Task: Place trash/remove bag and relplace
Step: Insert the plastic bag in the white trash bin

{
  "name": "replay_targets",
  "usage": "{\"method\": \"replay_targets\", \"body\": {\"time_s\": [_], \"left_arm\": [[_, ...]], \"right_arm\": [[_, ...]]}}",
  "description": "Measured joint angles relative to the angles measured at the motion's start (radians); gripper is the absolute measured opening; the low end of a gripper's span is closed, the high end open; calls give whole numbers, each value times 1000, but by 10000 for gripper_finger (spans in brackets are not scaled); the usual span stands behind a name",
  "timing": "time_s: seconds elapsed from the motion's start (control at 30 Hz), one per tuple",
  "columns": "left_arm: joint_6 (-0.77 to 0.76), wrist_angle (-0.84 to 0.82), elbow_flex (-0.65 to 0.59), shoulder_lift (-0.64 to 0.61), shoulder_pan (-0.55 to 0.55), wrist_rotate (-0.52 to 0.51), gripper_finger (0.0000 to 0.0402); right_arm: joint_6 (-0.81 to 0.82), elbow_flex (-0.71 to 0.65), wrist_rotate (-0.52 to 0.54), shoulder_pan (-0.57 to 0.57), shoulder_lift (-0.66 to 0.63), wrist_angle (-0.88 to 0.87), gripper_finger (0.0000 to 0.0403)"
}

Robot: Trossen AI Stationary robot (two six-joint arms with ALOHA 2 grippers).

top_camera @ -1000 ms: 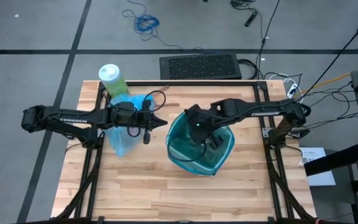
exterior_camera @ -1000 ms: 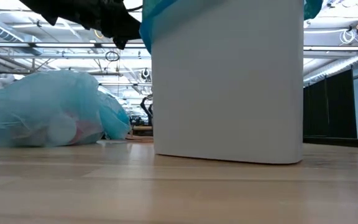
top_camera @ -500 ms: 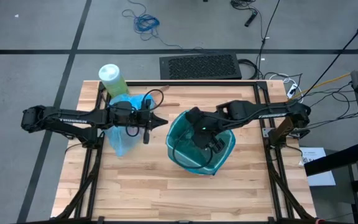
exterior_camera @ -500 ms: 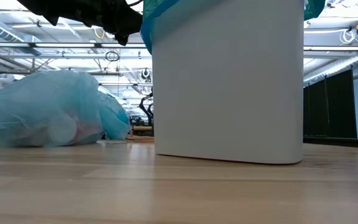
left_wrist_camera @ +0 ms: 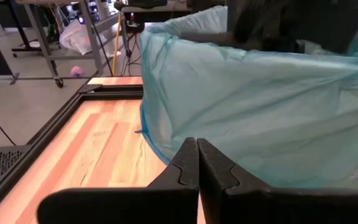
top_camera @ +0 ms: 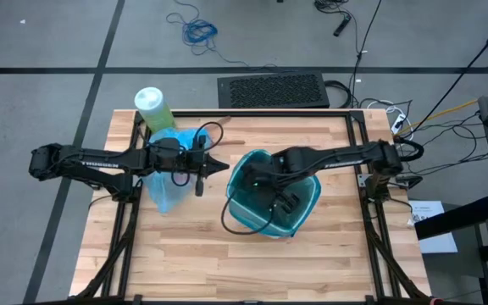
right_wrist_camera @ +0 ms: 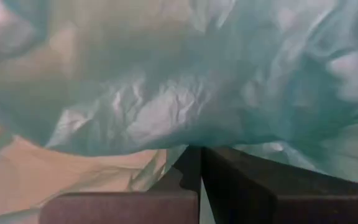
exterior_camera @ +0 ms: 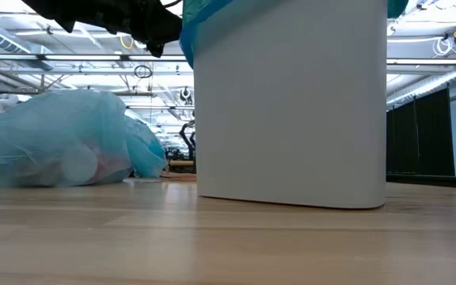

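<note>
The sky-blue bag [top_camera: 168,176] lies on its side at the table's left, and pale and pinkish trash [exterior_camera: 93,165] shows through it. A white wastebasket [exterior_camera: 291,103] stands at the table's middle. It is lined with a darker teal bag [top_camera: 299,203] folded over its rim [left_wrist_camera: 241,53]. My left gripper [left_wrist_camera: 197,148] is shut and level, hovering between the blue bag and the basket and touching neither. My right gripper [right_wrist_camera: 201,163] is shut and points steeply down inside the lined basket, with crinkled teal plastic [right_wrist_camera: 166,106] right in front of its fingertips. My right gripper has its shut fingertips at the teal liner's inner wall [right_wrist_camera: 185,144] inside the basket, coming from above and pointing down. I cannot tell whether they touch the plastic.
A large green bottle with a white cap [top_camera: 153,108] stands at the table's far left corner, behind the blue bag. A black cable [top_camera: 227,222] loops from my right arm over the basket's near left rim. Bare wood [top_camera: 193,254] lies along the near side.
My right arm has gone down, and its shut gripper has sunk deeper into the lined basket. My left gripper, the blue bag and the basket have stayed where they were.
</note>
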Motion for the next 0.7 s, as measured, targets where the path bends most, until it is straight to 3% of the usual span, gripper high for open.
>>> {"method": "replay_targets", "body": {"time_s": [0.43,0.7], "left_arm": [[3,-3,0,0,0,0,0],[5,30,0,0,0,0,0]], "right_arm": [[26,0,-47,-1,84,-34,0],[48,0,-40,9,36,-39,0]]}}
